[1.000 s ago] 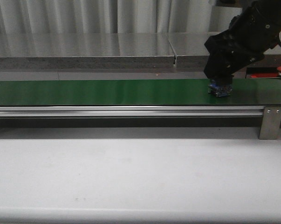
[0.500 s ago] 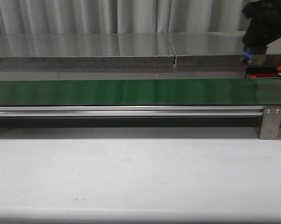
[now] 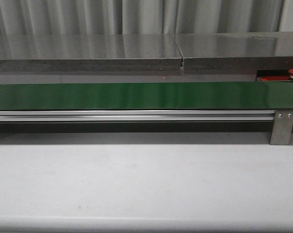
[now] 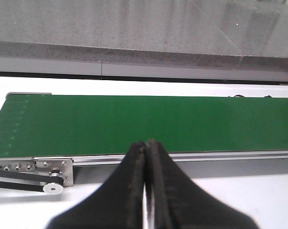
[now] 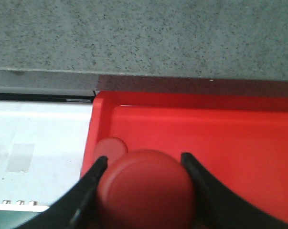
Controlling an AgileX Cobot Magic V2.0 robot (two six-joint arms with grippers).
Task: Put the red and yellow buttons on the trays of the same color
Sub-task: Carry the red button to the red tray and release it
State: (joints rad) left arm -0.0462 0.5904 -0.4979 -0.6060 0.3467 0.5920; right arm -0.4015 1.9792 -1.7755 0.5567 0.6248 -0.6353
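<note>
The green belt (image 3: 136, 95) runs left to right across the middle of the front view, its long axis level, on the pale surface (image 3: 136, 184); no arm shows there. A sliver of the red tray (image 3: 277, 78) peeks in at the far right. In the left wrist view, the left end effector (image 4: 146, 148) is pressed closed on nothing, above the belt's near rail. In the right wrist view, the right end effector (image 5: 144, 164) clamps a round red button (image 5: 146, 188), its domed face toward the camera, over the tray's corner; a second red button (image 5: 110, 148) lies inside.
</note>
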